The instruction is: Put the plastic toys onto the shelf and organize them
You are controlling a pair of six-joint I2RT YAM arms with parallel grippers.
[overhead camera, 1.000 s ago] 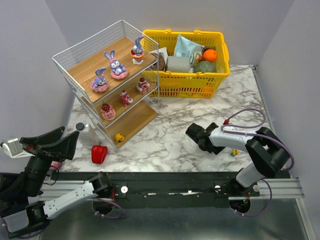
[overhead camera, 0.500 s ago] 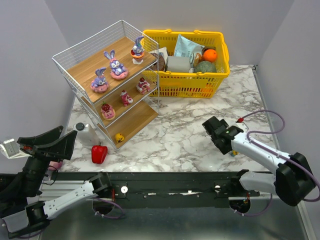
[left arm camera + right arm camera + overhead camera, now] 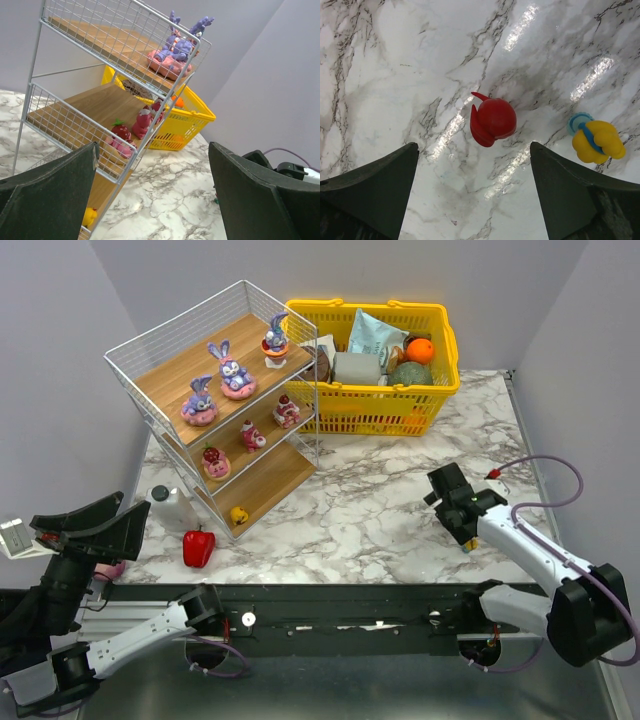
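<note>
The shelf [image 3: 172, 371] stands at the back left and also shows in the left wrist view [image 3: 107, 102]. Three purple bunnies [image 3: 233, 370] sit on its top board, three pink-red figures [image 3: 252, 435] on the middle board, and a yellow piece [image 3: 239, 515] on the bottom board. A small red toy [image 3: 492, 121] and a yellow toy with a blue part [image 3: 596, 140] lie on the marble. My right gripper [image 3: 473, 146] is open just above the red toy; it also shows in the top view [image 3: 464, 530]. My left gripper [image 3: 152, 147] is open and empty, off the table's left edge [image 3: 130, 512].
A yellow basket [image 3: 440, 385] full of groceries stands behind the shelf's right side. A red bell pepper [image 3: 199, 547] and a white bottle [image 3: 175, 508] sit in front of the shelf. A pink object [image 3: 112, 570] lies partly hidden under my left arm.
My right arm has moved slightly to the right and up, above the small toys near the right edge. My left gripper has barely moved.
</note>
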